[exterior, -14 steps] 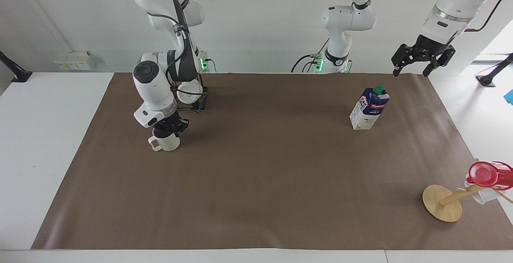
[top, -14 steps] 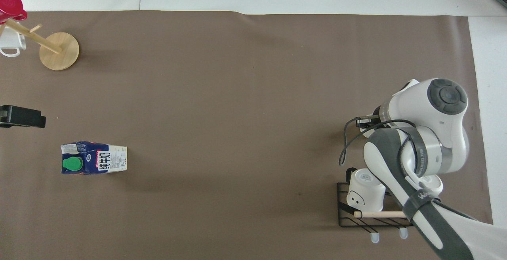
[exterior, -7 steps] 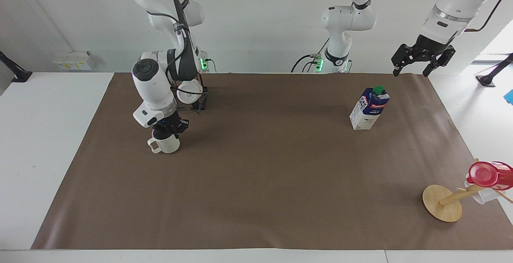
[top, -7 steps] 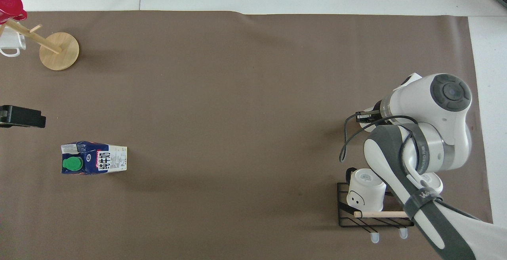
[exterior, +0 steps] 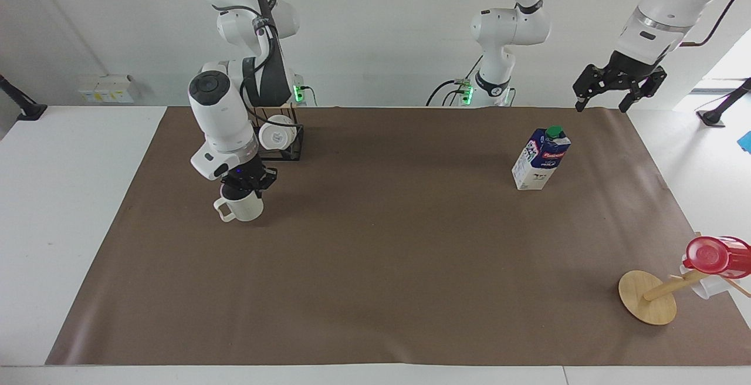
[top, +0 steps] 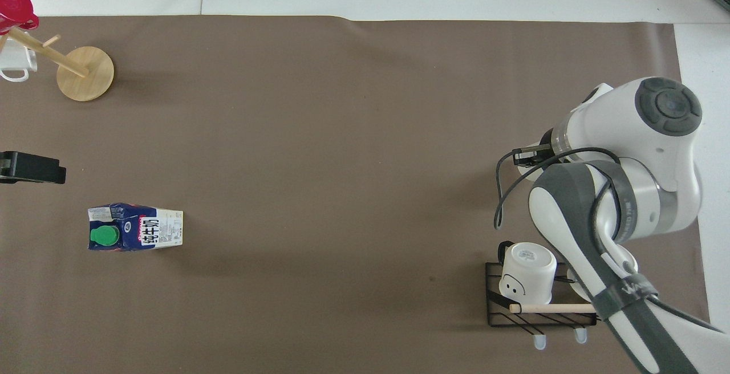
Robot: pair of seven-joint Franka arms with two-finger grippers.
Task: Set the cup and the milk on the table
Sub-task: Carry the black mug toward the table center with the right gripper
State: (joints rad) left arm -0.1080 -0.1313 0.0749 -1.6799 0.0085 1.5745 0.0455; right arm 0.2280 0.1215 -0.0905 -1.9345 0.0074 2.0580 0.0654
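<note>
Right claw has risen with the cup — milk unmoved.

cup hidden overhead under right arm, left claw edge-cropped

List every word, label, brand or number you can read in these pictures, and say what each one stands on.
"纯牛奶": large dark characters on the white side of the milk.
Red label band on the milk: white brand lettering, too small to read.
Fine print on the milk's white panel: too small to read.
Lettering on the right arm's grey sleeve: not legible.
</note>
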